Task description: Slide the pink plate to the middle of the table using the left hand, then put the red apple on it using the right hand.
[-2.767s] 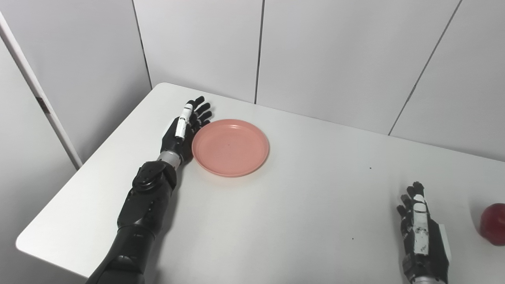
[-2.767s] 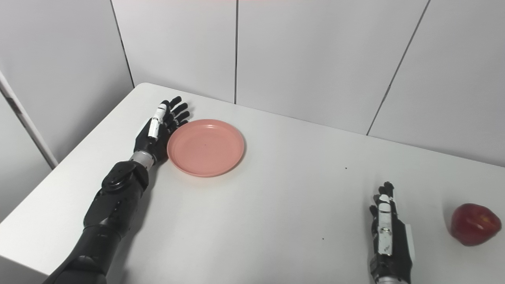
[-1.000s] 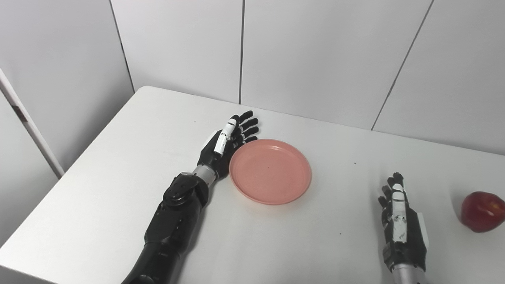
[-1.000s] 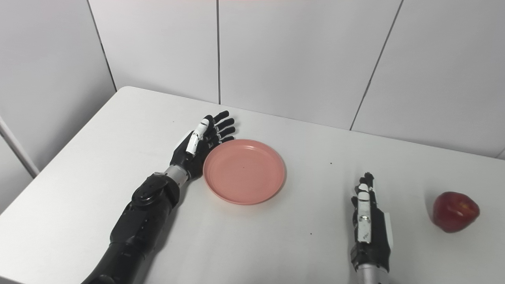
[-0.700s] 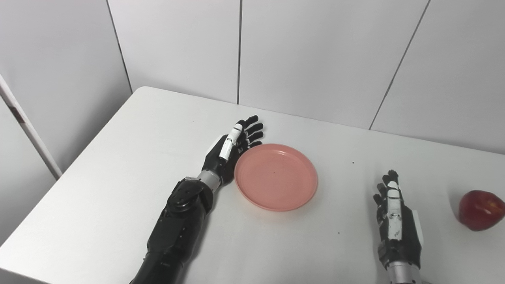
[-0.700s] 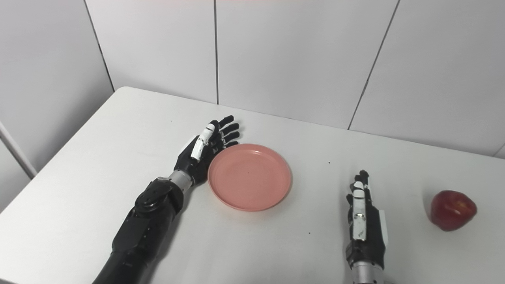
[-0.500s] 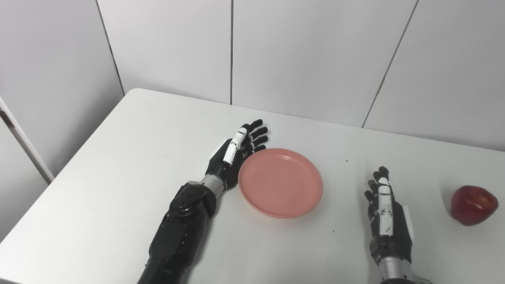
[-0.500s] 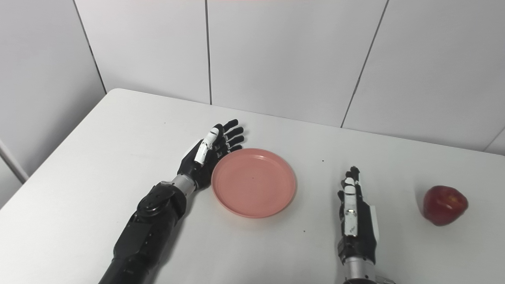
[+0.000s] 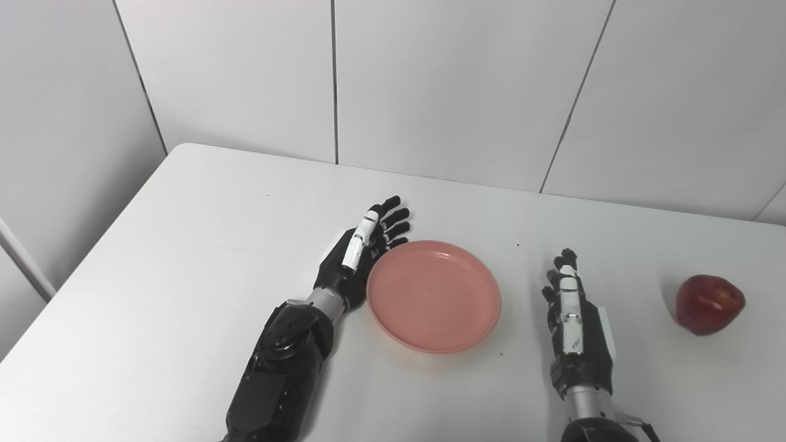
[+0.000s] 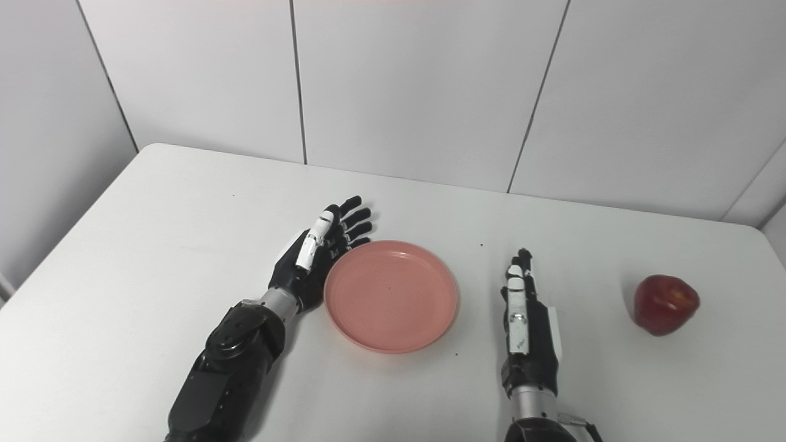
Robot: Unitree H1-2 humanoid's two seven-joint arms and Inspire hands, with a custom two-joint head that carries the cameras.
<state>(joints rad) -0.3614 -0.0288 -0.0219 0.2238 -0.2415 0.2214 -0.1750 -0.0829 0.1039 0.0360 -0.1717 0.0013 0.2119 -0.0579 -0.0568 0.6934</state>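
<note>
Near the bench's middle: pink plate (image 9: 433, 296) lies flat on the white bench (image 9: 184, 245), roughly midway between the two arms.
Left hand: left hand (image 9: 356, 261) stands on edge with its fingers straight and spread, its palm side against the plate's left rim; it holds nothing.
Why held so: an upright, flat hand works as a pusher, so the plate can be slid sideways without any grasp.
Right hand: right hand (image 10: 528, 319) lies just right of the plate, fingers straight and close together, empty, not touching the rim.
Why there: it looks parked clear of the plate's path, waiting for its turn.
Plate contents: nothing in it; the shallow well shows bare pink with a tiny dark speck.
Red apple: red apple (image 10: 666, 304) sits upright on the bench near the right edge, well apart from the plate and beyond the right hand.
Stage, as I judge: the slide looks about finished, since the plate sits near centre; the apple step is not yet begun.
Next need: the right hand must reach rightward and close around the apple.
</note>
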